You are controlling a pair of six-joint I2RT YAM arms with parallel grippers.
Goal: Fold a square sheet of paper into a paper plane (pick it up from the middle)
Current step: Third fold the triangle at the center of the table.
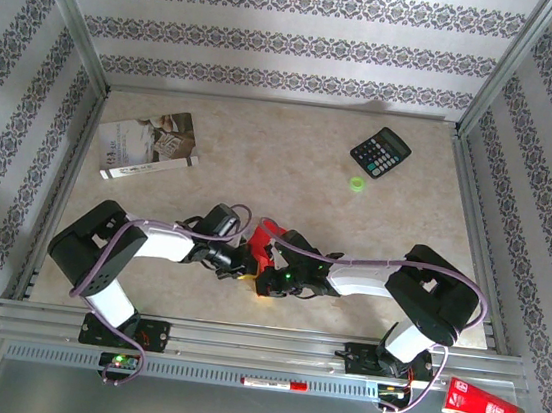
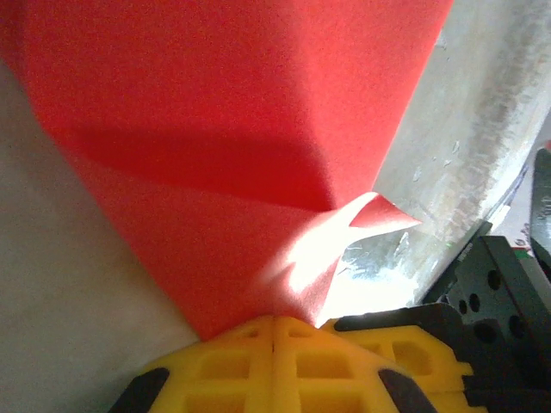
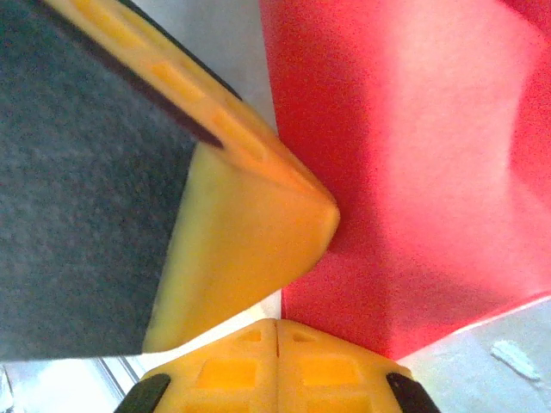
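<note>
At front centre, left gripper (image 2: 274, 331) and right gripper (image 3: 277, 331) clamp red paper (image 2: 215, 129).

We're looking at a beige marbled tabletop (image 1: 289, 183) boxed in by silver metal rails, and there's not much lying on it. Far left corner has a grey-white printed booklet (image 1: 148, 143) lying flat, a bit skewed to the edges. Far right has a black push-button calculator (image 1: 380, 152), also at an angle, and just beside it on the near side sits a tiny round green ring-looking thing (image 1: 357, 183). A thin bright red folded paper (image 1: 265, 237) is up front in the middle, though we can't tell if it's actually resting on the top. Off the marbled part, a glossy red packet with yellow trim (image 1: 485, 412) lies on the grey metal ledge (image 1: 231, 408) at the near right.
</note>
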